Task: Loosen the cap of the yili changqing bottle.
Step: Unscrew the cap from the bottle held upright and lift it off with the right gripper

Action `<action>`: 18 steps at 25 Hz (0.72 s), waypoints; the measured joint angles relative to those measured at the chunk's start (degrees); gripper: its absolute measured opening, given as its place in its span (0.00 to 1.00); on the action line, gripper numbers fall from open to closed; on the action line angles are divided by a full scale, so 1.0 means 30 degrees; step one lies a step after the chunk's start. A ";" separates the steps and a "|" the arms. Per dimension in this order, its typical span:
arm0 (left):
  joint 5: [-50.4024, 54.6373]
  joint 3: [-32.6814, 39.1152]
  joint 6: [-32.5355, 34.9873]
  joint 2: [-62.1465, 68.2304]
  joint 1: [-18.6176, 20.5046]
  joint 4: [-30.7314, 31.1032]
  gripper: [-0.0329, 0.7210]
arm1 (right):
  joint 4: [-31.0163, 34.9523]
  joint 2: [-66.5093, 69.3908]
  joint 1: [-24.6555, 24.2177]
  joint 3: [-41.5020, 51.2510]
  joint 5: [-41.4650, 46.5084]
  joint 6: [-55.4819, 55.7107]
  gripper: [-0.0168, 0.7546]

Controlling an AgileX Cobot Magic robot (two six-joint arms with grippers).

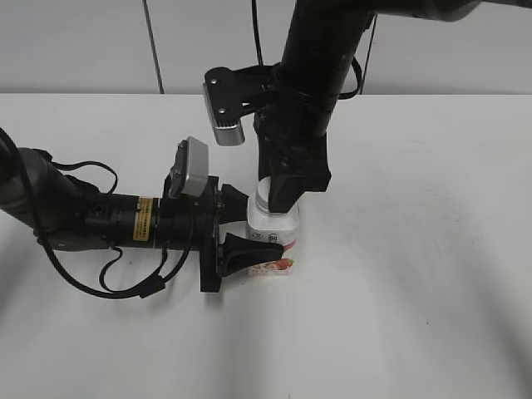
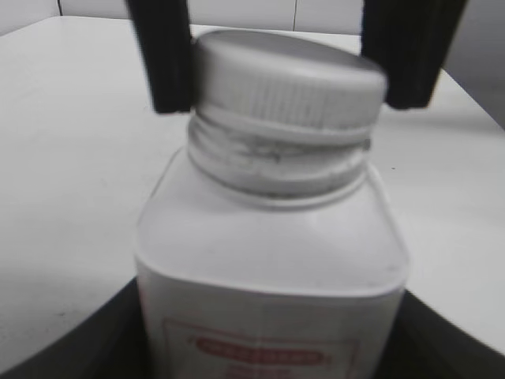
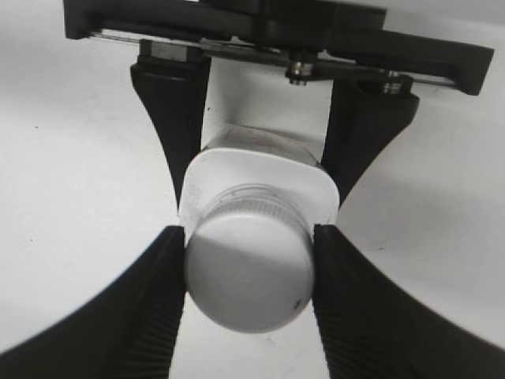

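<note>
The yili changqing bottle (image 1: 273, 229), squat and white with a red-pink label, stands upright on the white table. My left gripper (image 1: 248, 226) reaches in from the left and is shut on the bottle's body. In the left wrist view the bottle (image 2: 268, 245) fills the frame between my left gripper's dark jaws (image 2: 272, 351). My right gripper (image 1: 278, 196) comes down from above and is shut on the ribbed white cap (image 1: 263, 199). In the right wrist view its ribbed fingers (image 3: 248, 264) press both sides of the cap (image 3: 248, 276), with the bottle's shoulder (image 3: 264, 170) below. The cap (image 2: 288, 79) sits on the neck.
The white table (image 1: 416, 266) stretches around the bottle, with a pale wall behind. The left arm's cables (image 1: 108, 287) lie on the table at the left. The right arm's wrist camera (image 1: 226, 116) hangs above the bottle.
</note>
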 joint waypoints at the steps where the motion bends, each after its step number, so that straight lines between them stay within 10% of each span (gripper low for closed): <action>1: 0.0000 0.0000 0.0000 0.0000 0.0000 0.0000 0.63 | 0.0003 0.0000 0.0000 0.0000 0.0000 -0.0040 0.52; 18: -0.0062 0.0000 -0.0025 0.0000 0.0022 0.0101 0.63 | 0.0543 -0.0052 0.0000 0.0000 0.0000 -0.0105 0.52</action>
